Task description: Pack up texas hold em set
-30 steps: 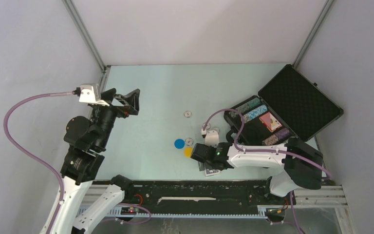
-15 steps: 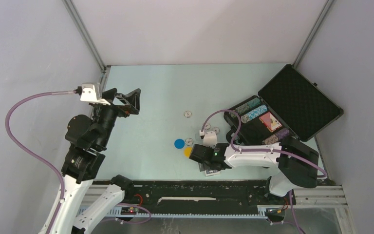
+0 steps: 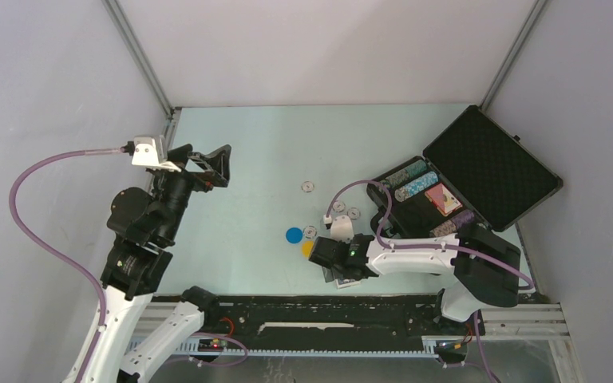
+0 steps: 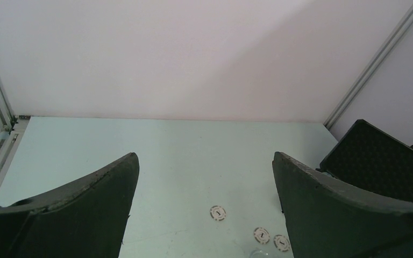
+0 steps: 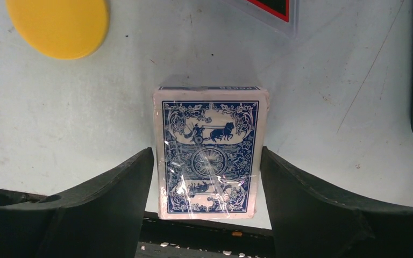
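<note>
**Q.** Nearest item first: what lies at the right gripper (image 5: 207, 158)?

**A.** The card deck (image 5: 209, 134), blue back up and wrapped in clear film. It lies flat at the near edge of the table (image 5: 322, 107), directly between the two fingers (image 5: 102, 199). Each finger stands against one long side of the deck. Whether they press it or merely flank it cannot be told.

**Q.** And just past the fingertips?

**A.** The yellow disc (image 5: 59, 24) lies beyond the deck's far end, off toward the left arm's side and apart from the deck. A red marker (image 5: 271, 11), cut by the frame's top, lies beyond the same end toward the other side.

**Q.** Farther out from that gripper, seen from above?

**A.** The blue disc (image 3: 293, 234) lies just beside the yellow one. Several small white chips (image 3: 308, 187) lie loose on the table beyond. The black case (image 3: 491, 167) stands farther back and to the gripper's right, its lid open and foam lining showing, with rows of chips (image 3: 411, 179) in its tray.

**Q.** The left gripper (image 4: 205, 156)?

**A.** Released: jaws spread wide with nothing between them. It hangs above the table, well apart from every piece. Three white chips lie far ahead of it, and the case's lid shows ahead to its right.
</note>
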Robot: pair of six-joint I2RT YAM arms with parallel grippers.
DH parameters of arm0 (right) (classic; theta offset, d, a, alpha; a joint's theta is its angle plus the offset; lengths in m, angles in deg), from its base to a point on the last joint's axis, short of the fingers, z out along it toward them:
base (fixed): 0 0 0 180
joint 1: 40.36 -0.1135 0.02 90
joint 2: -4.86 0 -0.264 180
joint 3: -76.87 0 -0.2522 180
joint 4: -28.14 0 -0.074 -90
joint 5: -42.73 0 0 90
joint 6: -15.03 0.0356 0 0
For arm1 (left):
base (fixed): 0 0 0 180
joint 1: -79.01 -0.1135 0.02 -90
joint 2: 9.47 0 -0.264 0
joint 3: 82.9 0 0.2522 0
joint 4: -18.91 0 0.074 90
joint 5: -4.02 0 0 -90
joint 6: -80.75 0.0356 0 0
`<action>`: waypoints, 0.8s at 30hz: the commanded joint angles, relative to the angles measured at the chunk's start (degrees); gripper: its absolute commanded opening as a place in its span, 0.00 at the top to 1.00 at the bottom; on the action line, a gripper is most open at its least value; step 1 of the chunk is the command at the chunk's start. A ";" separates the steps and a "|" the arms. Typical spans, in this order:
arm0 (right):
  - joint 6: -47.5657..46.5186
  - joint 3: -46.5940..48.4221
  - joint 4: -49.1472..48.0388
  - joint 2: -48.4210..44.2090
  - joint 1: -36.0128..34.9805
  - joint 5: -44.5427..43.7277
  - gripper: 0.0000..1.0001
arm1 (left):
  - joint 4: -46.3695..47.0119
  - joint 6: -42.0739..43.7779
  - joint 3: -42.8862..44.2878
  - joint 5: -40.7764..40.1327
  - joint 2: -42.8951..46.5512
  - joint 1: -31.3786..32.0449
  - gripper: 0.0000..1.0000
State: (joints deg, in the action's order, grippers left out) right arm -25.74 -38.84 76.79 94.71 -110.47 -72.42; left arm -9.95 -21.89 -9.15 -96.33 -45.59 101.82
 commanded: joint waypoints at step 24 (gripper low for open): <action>-25.70 2.70 -2.44 -14.60 4.51 -8.99 0.50 | 1.53 -0.75 -1.45 -0.08 0.29 1.73 0.00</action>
State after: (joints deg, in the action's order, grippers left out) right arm -40.29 -38.30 76.66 86.90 -108.92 -77.07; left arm -9.95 -22.33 -9.15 -96.17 -45.85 102.69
